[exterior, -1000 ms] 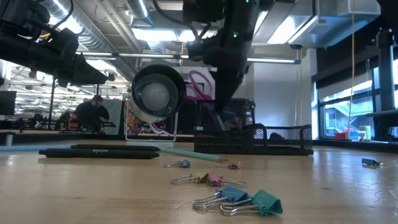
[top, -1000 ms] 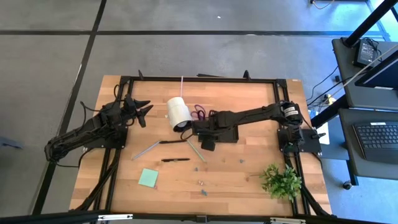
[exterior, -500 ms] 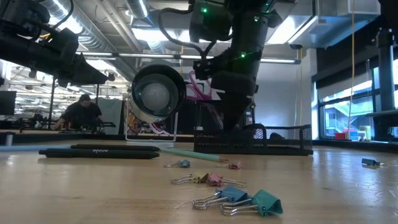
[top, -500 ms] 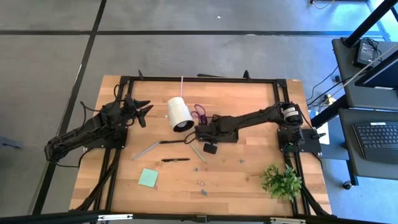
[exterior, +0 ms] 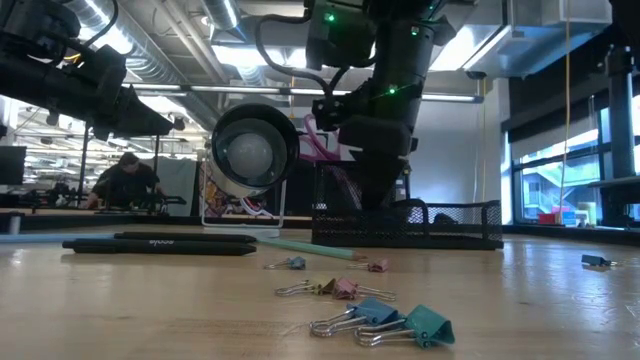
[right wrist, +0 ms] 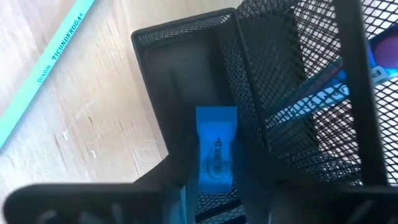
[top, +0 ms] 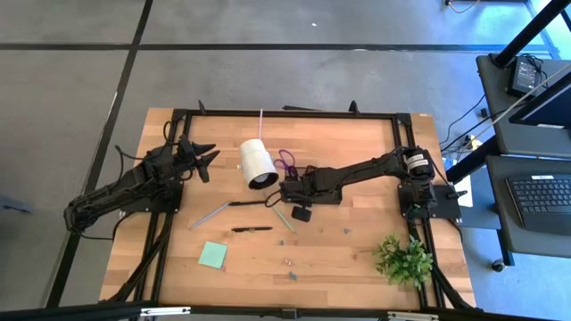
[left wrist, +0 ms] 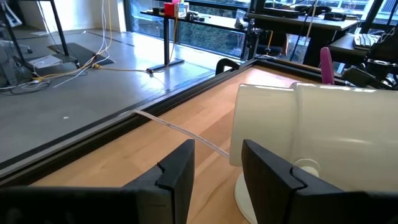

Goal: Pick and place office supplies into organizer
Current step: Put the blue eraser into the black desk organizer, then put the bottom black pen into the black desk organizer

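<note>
Right pincer (top: 290, 189) at the centre of the high view, lowered into the organizer (exterior: 450, 225), a black mesh tray just right of the white roll (top: 254, 162). In the right wrist view, pincer (right wrist: 214, 186) inside one mesh compartment (right wrist: 180, 56), with a small blue block (right wrist: 216, 149) printed with lettering lying lengthwise in that compartment, right at the pincer's tip. Gripping the block or already parted from it: cannot tell. Blue pens (right wrist: 311, 93) slanted in the neighbouring compartment behind the mesh wall.

Left pincer (top: 203, 159) at the left of the high view, raised off the worktop (top: 348, 267), open and empty, pointing toward the roll; in the left wrist view, clear gap between the two dark fingers (left wrist: 177, 174), roll (left wrist: 323, 137) close ahead.

Purple-handled scissors (top: 287, 161) just right of the roll, above centre. Mint pencil (top: 281, 214) on the wood just below the organizer, seen beside the tray wall in the right wrist view (right wrist: 46, 68). Black pen (top: 252, 229) a little lower, left of centre. Mint-green sticky-note pad (top: 212, 255) at lower left, well apart from the tray. Coloured binder clips (exterior: 380, 315) scattered in the foreground of the low view. Green plant (top: 403, 257) at lower right. A person (exterior: 125, 180) far back in the room at the left of the low view.
</note>
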`<move>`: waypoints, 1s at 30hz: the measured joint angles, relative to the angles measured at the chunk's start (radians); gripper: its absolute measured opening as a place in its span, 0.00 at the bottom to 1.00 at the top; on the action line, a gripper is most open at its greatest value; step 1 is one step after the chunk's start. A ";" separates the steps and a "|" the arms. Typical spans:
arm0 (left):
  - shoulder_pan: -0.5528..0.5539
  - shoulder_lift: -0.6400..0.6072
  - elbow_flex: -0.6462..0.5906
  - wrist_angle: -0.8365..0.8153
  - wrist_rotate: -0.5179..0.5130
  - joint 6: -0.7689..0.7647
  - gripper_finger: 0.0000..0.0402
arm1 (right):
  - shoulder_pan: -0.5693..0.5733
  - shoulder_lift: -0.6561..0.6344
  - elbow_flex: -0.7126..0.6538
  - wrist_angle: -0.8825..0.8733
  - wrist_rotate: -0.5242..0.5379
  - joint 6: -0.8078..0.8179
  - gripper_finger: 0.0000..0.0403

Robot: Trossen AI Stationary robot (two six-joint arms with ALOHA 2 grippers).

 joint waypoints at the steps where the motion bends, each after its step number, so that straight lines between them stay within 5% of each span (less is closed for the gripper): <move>1: 0.000 0.000 0.000 0.000 0.000 0.000 0.32 | 0.000 0.000 0.000 0.000 0.000 0.000 0.24; 19: 0.000 0.000 0.000 0.000 0.000 0.000 0.32 | 0.000 0.000 0.005 -0.009 0.003 0.005 0.37; 30: 0.000 0.000 0.000 0.085 0.121 0.079 0.32 | 0.014 0.000 0.291 -0.282 -0.039 0.022 0.37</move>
